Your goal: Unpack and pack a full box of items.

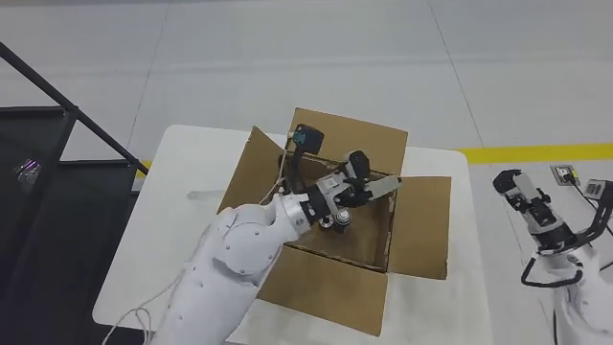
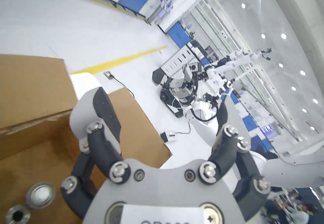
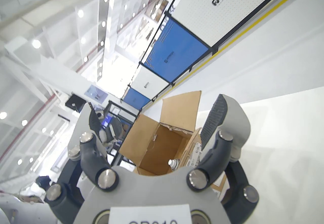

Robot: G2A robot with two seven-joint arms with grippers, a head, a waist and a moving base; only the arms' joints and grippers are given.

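Nearest the robot, the left gripper hangs over the open cardboard box, above the far right part of its opening. Its fingers are spread wide, with nothing between them. In the left wrist view, two round metal can tops stand close side by side on the brown floor of the box, one with a pale centre and the other with a dark hole. In the right wrist view, one such top stands inside the box at the corner nearest that camera. The box sits on a white table, nearer its right side, with its flaps folded outward. The near flap lies flat toward the robot, the right one sticks out above the tabletop, and the far and left ones stand tilted up. Off the table's right edge and well apart from the box, the right gripper is held up in the air. Its fingers are likewise spread and grip nothing. Beyond the table, a yellow line runs across the pale floor.
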